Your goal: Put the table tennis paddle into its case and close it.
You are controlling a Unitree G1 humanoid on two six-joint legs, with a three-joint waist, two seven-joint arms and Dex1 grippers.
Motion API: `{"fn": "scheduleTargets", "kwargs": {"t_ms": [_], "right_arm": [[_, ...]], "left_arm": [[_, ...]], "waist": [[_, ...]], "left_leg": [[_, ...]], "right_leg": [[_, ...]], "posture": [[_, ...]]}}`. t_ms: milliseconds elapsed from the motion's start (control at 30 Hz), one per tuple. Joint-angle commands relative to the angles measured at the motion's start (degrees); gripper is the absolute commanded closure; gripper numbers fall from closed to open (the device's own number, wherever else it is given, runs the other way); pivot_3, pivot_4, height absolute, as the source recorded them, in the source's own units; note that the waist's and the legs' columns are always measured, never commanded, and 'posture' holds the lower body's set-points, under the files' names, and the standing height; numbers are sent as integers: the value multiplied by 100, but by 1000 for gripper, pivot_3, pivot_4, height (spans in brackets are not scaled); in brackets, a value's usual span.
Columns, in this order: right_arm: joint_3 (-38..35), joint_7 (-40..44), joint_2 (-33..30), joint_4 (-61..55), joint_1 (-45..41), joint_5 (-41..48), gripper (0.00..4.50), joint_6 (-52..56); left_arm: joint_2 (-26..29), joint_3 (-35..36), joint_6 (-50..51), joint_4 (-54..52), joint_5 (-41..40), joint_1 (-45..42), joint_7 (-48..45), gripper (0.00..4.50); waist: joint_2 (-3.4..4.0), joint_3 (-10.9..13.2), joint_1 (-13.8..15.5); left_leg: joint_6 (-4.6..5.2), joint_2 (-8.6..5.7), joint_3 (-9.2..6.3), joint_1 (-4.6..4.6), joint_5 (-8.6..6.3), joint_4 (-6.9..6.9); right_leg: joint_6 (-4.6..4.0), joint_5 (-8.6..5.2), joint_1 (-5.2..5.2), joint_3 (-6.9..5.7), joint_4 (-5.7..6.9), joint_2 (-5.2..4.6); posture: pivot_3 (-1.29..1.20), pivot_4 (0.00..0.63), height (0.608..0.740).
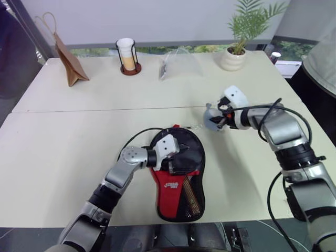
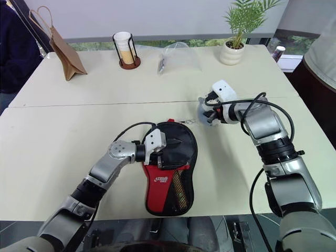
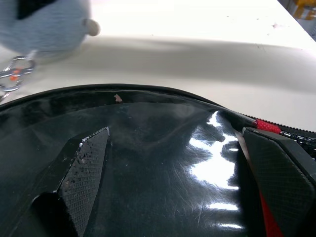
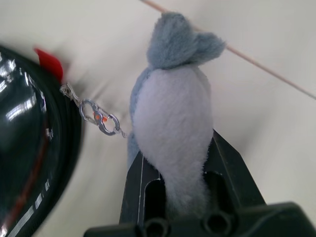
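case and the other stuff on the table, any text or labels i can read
Case: white lettering on its red panel, too small to read.
Cup, paper bag, plant pot: no text visible.

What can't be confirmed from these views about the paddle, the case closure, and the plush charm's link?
- Paddle: hidden inside the black fabric paddle-shaped case.
- Zip state: covered by the left gripper in the eye views.
- Grey plush charm in right gripper: chain attachment blurred in the right wrist view.
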Motion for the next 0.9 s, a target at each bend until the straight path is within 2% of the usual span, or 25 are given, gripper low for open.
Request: {"fn": "scheduleTargets", "kwargs": {"t_ms": [33,533,900], "right_arm": [[-156,100,-461,-572,223,-53,4399,148],[-255,920,-1753,-2795,1594,522,4399,426],[-497,1386,-2384,-3680,2434,1027,4399,187]], "left_arm": [[22,-167,217,286,151,187,12,0],[-64,-124,171,455,182,85,60,0],[-99,-111,158,485,203,81,118,0]], "waist": [[0,0,-4],[1,-1,10],[0,-1,122]], "left_leg": [[0,0,0,0,0,0],[-7,3,-3,0,-9,0],[-10,8,-1,0,-13,2]], "right_leg": [[1,-1,2,0,-3,0],[10,-12,22,-3,-41,-3],[-2,-21,26,-5,-48,-4]], "posture": [[0,150,740],[0,150,740],[0,150,740]]}}
